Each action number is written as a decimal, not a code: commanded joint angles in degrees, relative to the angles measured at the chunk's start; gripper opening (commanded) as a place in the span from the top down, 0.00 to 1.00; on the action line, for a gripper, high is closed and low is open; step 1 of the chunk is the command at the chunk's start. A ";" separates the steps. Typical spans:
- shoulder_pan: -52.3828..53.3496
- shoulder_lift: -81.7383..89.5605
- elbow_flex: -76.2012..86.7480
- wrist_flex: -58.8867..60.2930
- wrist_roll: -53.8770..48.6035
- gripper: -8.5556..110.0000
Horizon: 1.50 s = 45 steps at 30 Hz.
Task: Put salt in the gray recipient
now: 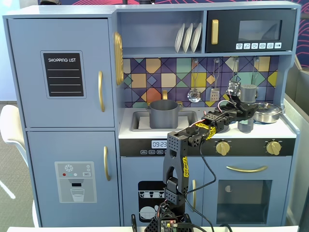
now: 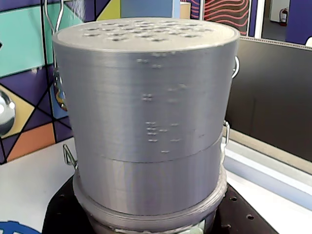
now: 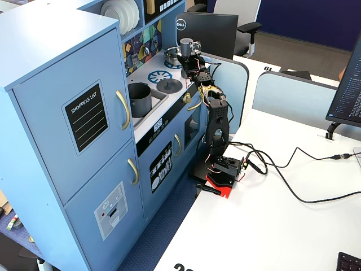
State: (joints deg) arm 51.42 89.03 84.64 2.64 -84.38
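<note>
The salt shaker is a grey cylinder with several holes in its flat top, and it fills the wrist view. My gripper is shut around its middle, with the black jaws showing at the bottom edge. In both fixed views the shaker stands upright on the right side of the toy kitchen's counter, between my gripper's jaws. The grey pot stands in the sink, open, to the left of the gripper in a fixed view.
A grey lid with a knob lies on the hob below the arm. A steel pan sits at the counter's far right. Utensils hang on the patterned back wall. Cables run over the white desk.
</note>
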 commanded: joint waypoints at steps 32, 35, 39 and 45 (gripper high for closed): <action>3.25 25.22 19.51 5.89 -0.18 0.57; 0.79 42.89 28.74 26.98 -1.85 0.76; -10.46 63.54 35.16 55.46 -7.82 0.93; -34.80 82.44 49.31 75.15 -9.05 0.93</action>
State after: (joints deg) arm 28.74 160.84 127.44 67.41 -91.32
